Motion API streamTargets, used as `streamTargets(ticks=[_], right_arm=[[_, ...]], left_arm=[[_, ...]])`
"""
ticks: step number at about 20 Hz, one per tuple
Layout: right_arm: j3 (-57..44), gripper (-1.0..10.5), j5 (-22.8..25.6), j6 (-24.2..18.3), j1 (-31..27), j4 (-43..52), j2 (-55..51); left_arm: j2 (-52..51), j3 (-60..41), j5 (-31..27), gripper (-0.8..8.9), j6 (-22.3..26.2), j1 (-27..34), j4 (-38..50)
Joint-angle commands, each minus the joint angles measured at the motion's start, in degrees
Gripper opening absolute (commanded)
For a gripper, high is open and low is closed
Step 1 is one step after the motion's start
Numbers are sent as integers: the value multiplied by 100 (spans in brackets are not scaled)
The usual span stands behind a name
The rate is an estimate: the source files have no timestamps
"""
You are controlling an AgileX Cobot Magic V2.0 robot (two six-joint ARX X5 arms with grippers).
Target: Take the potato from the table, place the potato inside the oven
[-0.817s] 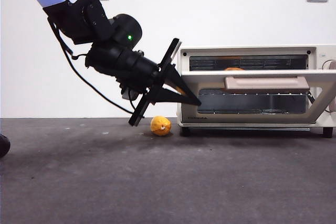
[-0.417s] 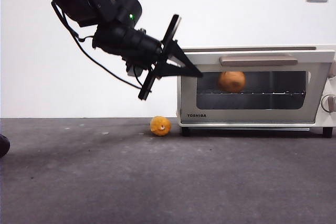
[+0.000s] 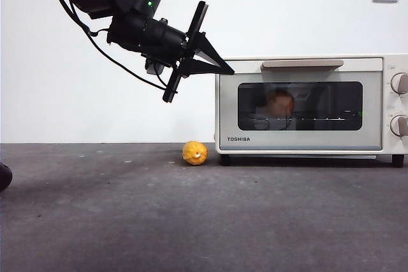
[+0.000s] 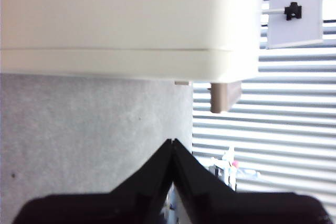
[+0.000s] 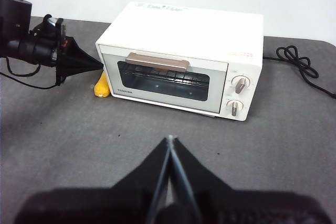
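The oven (image 3: 306, 105), a cream box with a dark glass door shut, holds the potato (image 3: 279, 102), a rounded orange-brown shape dimly seen on the wire rack. The left gripper (image 3: 228, 70) hangs by the oven's upper left corner, jaws pinched together, empty. The right gripper (image 5: 170, 140) waits over the rough grey table (image 3: 191, 221), jaws also closed. A lumpy yellow ball (image 3: 195, 153) sits beside the oven.
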Motion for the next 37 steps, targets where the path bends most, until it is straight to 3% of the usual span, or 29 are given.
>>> streamTargets(ticks=[1, 6, 9, 12, 16, 20, 23, 27, 31, 37], right_arm=[[-35, 2, 42, 42, 7, -120, -17], [-35, 2, 83, 42, 7, -122, -17], [-35, 2, 81, 44, 7, -120, -17], [-35, 2, 79, 116, 7, -120, -7], [-35, 2, 81, 129, 7, -120, -2], [-35, 2, 83, 129, 7, -120, -2], [-35, 2, 81, 129, 7, -120, -2], [-35, 2, 81, 129, 7, -120, -2], [-35, 2, 83, 129, 7, -120, -2], [-35, 2, 83, 129, 7, -120, -2]], left_arm=[[50, 63, 249, -7, 96, 4, 48], [-144, 70, 719, -7, 629, -11, -44], [-455, 70, 726, -7, 1307, -74, -544], [-879, 70, 592, -7, 2382, -118, -1300], [-1617, 70, -46, -7, 3906, -210, -2649], [-2354, 70, -636, -7, 4841, -299, -3556], [-2942, 70, -1095, -7, 5139, -367, -3882], [-3650, 70, -1843, -5, 5132, -468, -3897], [-4245, 70, -2962, -5, 5097, -662, -3998], [-4763, 70, -4157, -4, 5093, -1128, -4660]])
